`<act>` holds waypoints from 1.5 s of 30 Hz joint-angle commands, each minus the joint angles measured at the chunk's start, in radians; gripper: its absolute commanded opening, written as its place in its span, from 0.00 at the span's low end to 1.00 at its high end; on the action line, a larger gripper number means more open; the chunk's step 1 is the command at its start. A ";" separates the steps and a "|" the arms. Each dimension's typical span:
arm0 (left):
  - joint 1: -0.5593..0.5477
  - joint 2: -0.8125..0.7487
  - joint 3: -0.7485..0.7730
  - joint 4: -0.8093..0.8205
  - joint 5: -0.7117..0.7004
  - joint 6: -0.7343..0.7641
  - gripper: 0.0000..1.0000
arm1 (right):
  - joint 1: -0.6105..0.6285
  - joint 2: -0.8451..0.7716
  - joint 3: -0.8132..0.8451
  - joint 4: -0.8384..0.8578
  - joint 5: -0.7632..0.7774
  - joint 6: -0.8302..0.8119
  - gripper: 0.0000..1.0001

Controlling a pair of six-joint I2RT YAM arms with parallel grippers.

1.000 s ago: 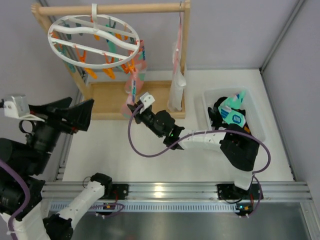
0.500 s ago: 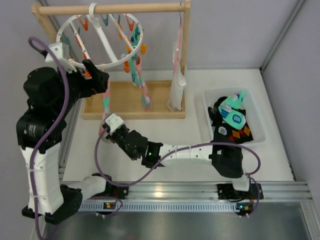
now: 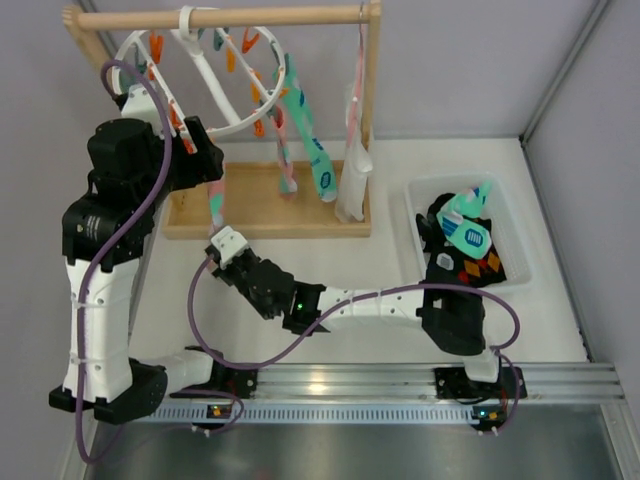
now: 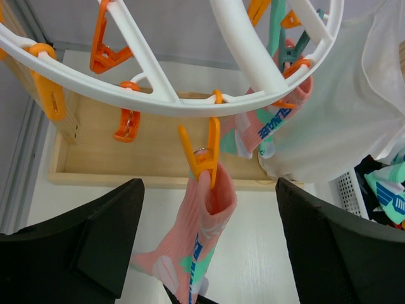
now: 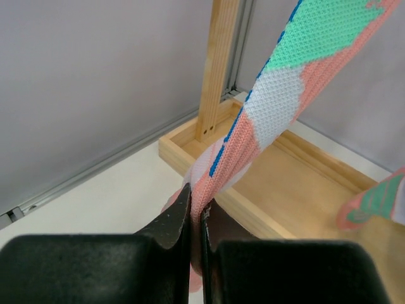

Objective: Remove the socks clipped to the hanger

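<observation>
Right gripper (image 5: 196, 218) is clamped tight on the lower end of a pink sock (image 5: 269, 104), fabric pinched flat between the jaws, sock running straight up from there. The sock's cuff sits in an orange clip (image 4: 204, 155) under the left side of the hanger (image 4: 158, 101) ring. Left gripper (image 4: 207, 202) is up at the hanger with jaws wide apart, one finger on either side of the clip and cuff, touching neither. The hanger hangs by its hook from the wooden rack (image 3: 230, 16) dowel, far left, tilted. The other socks (image 3: 322, 175), mint-green and pink, hang from clips on its right side, over the rack's base tray. A white cloth (image 3: 352, 180) hangs at the rack's right end. The bin (image 3: 420, 186) at right holds loose socks (image 3: 465, 232), black and mint-green on top.
</observation>
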 commanded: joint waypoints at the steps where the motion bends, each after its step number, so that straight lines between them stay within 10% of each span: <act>1: -0.008 -0.011 -0.048 0.057 -0.029 0.016 0.84 | 0.001 -0.013 -0.003 -0.014 -0.045 0.018 0.00; 19: -0.096 0.105 -0.065 0.103 -0.296 0.029 0.58 | 0.004 -0.016 -0.015 -0.010 -0.074 0.009 0.00; 27: -0.143 0.143 -0.057 0.122 -0.371 0.015 0.08 | 0.002 -0.043 -0.095 0.036 -0.081 0.006 0.00; 31: -0.143 0.128 -0.089 0.128 -0.362 -0.004 0.03 | 0.002 -0.120 -0.219 0.073 -0.070 0.001 0.00; 40: -0.143 -0.046 -0.267 0.166 -0.226 -0.066 0.41 | -0.034 -0.642 -0.606 -0.236 0.073 0.153 0.00; 45: -0.143 -0.210 -0.450 0.195 -0.184 -0.112 0.96 | -0.210 -0.920 -0.710 -0.459 0.035 0.245 0.00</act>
